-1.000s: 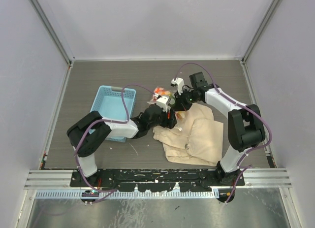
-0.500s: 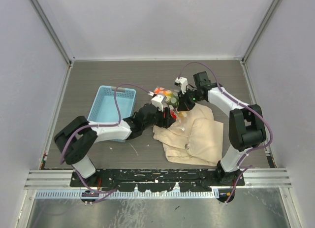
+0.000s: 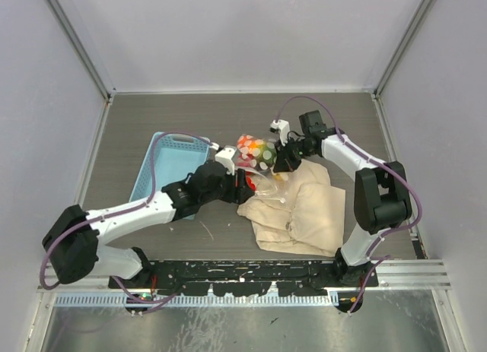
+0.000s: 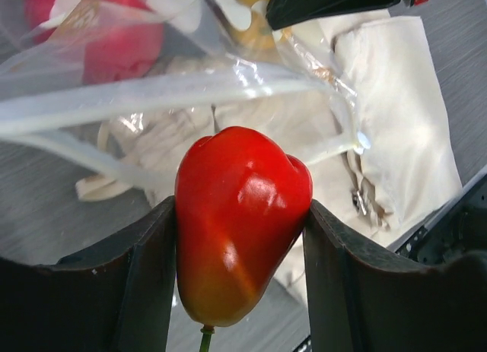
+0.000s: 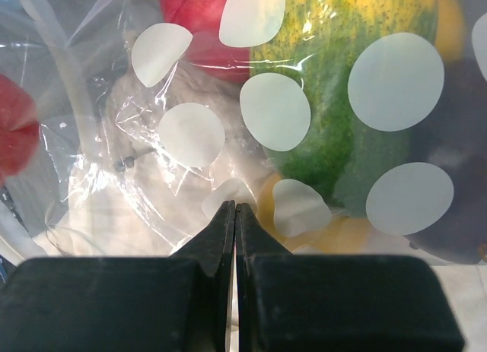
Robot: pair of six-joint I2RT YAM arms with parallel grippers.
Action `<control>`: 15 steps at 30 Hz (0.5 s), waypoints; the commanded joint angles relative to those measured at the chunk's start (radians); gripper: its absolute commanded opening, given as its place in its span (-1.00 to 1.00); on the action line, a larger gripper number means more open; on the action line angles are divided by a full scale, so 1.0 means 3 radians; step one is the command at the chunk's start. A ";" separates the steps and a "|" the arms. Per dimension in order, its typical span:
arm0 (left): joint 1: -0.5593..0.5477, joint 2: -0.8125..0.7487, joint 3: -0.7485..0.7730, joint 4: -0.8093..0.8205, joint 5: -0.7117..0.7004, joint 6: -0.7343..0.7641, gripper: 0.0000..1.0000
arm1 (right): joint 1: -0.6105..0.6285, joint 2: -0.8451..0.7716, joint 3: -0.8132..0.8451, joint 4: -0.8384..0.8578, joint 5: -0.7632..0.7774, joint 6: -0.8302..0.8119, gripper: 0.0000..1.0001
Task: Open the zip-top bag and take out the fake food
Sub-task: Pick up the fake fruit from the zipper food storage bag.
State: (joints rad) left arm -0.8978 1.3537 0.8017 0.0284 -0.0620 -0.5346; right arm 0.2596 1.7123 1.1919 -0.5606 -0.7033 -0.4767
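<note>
Dark wood-grain table (image 3: 152, 116), walled by pale panels, is carrying the whole job. Over its middle the right gripper (image 3: 280, 160) is pinching the clear film of the zip-top bag (image 3: 255, 150). Its fingers are pressing together on the plastic with no gap showing in the right wrist view. It is holding the bag raised off the table, probably so the mouth is hanging toward the near left where the other arm can reach in.

The left gripper (image 3: 240, 186) is sitting just near of that mouth and is clamping a glossy red pepper (image 4: 242, 245), one piece of the fake food. Its two fingers are narrowed to the piece's width. The zip strip (image 4: 152, 93) is running across just beyond the pepper, so this piece appears to be outside the bag already.

The other pieces are lying inside the raised bag: a green-and-yellow piece (image 5: 342, 101), a red piece (image 5: 205, 25) and a dark maroon piece (image 5: 456, 185), all pressing against the film. Most of the emptying is therefore not yet done.

A beige cloth bag (image 3: 304, 207) is lying crumpled under and near-right of the zip-top bag. A light blue basket (image 3: 167, 166) is standing to the left beside the left arm, a likely drop spot for the pepper.

No brand, label or readable writing is showing anywhere. The bag is bearing only white oval spots (image 5: 399, 82).
</note>
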 commanded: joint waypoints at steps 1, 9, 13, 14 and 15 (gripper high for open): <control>0.0035 -0.0423 0.0088 -0.0661 -0.0060 -0.0055 -0.58 | -0.0035 -0.0226 0.0091 -0.0021 -0.0139 -0.0088 -0.95; 0.0227 -0.0885 0.0040 -0.1106 -0.0064 -0.0059 -0.62 | -0.0078 -0.0315 0.0077 -0.0022 -0.0163 -0.0114 -0.94; 0.0488 -0.1076 -0.0033 -0.1127 -0.0007 -0.0044 -0.71 | -0.0095 -0.0338 0.0069 -0.0018 -0.0177 -0.0118 -0.95; 0.0562 -0.1114 -0.0041 -0.1132 0.0012 -0.0035 -0.73 | -0.0099 -0.0343 0.0071 -0.0021 -0.0177 -0.0119 -0.95; 0.0641 -0.1154 -0.0051 -0.1137 0.0022 -0.0026 -0.74 | -0.0102 -0.0349 0.0071 -0.0020 -0.0181 -0.0119 -0.95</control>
State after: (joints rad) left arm -0.7765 1.0653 0.7967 -0.2962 -0.0647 -0.5426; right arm 0.2359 1.6577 1.1919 -0.5682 -0.7300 -0.4961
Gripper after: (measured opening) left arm 0.566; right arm 0.057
